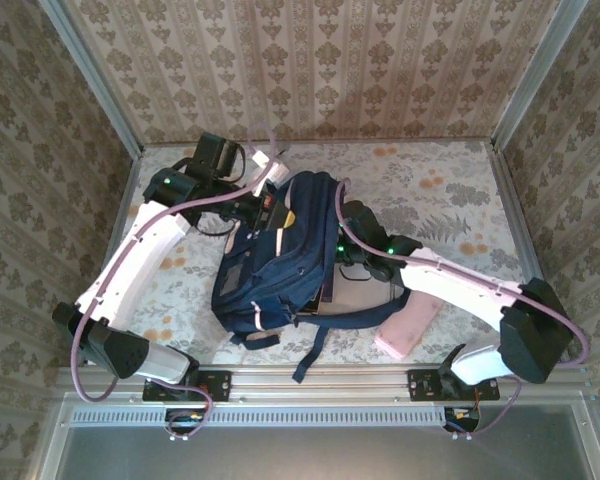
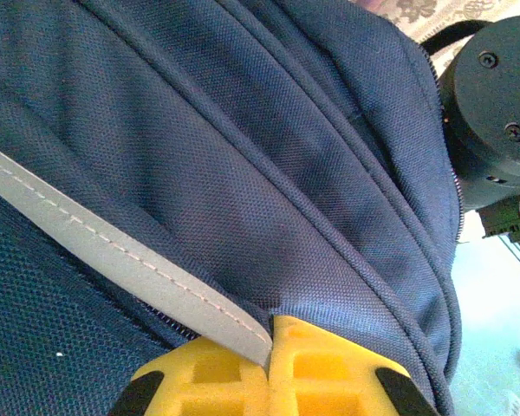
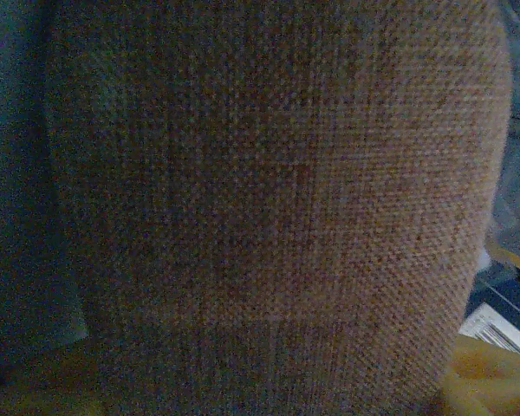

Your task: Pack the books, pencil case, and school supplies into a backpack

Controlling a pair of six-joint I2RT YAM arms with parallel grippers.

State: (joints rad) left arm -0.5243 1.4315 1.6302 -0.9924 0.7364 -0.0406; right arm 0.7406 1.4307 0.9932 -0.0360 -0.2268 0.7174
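- While the left gripper [image 2: 270,328] was pressed together on the grey strip [image 2: 113,251] of the backpack [image 2: 243,130], the bag's mouth depended on that one pinch. Thin trim could slide out, and the opening would likely collapse.
- Right gripper [image 3: 260,386]: yellow fingers sat either side of the tan pouch [image 3: 269,191], apparently clamping it. Navy fabric lay close beside it, so I judged it at or inside the opening.
- Risk: the pouch looked soft and bulky, so it could snag on the zip edge or drag the bag if pushed deeper.
- Risk: the right wrist motor sat just beyond the left gripper, so a bump was possible.
- Pink pouch [image 1: 408,328] lay behind the right gripper, under its forearm, outside the bag and not yet packed.
- Counter [image 1: 430,190]: pale floral cloth, probably slippery under the bag.
- Walls [image 1: 320,70]: patterned wallpaper on three sides, with a metal rail [image 1: 320,385] at the arm bases.
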